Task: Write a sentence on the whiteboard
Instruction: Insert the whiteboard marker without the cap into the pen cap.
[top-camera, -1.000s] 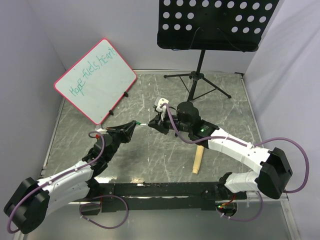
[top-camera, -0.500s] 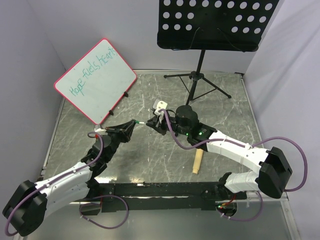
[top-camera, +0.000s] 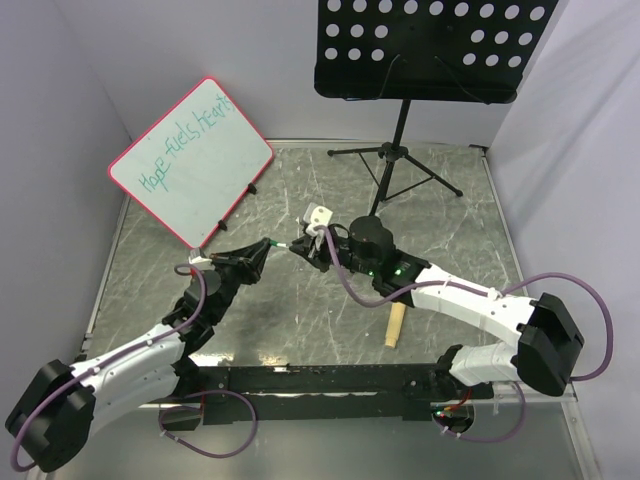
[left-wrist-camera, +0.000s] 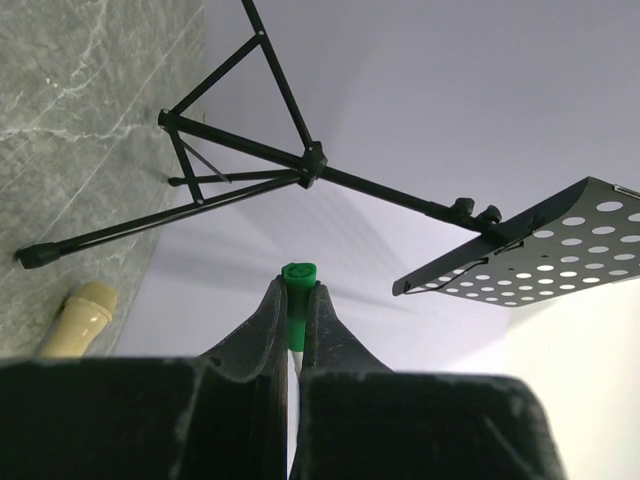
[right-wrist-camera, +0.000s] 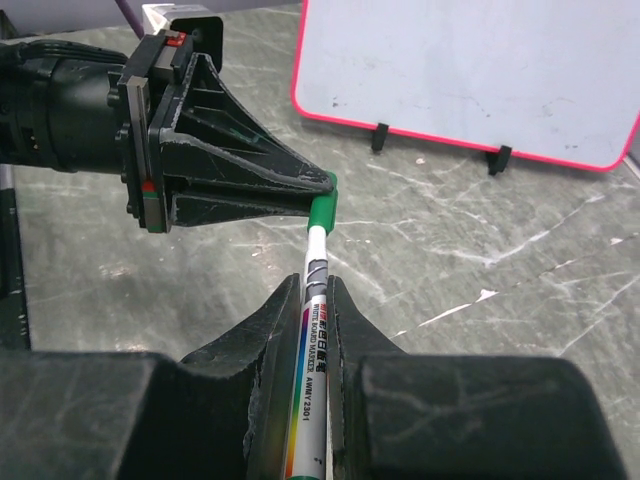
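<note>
As right gripper (right-wrist-camera: 313, 292) clamps marker (right-wrist-camera: 307, 365), left gripper (right-wrist-camera: 326, 183) pinches cap (right-wrist-camera: 323, 211) — seemingly half-seated

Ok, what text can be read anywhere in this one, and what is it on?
"Hope fuels hearts": green handwriting on the whiteboard.
"WHITE BOARD MARKER": printed along the marker, in the right wrist view.
"AWMY 2301": same marker, small print, so the reading is rough.
Coloured mark above that print: too small to read.
Music stand: no text.
</note>
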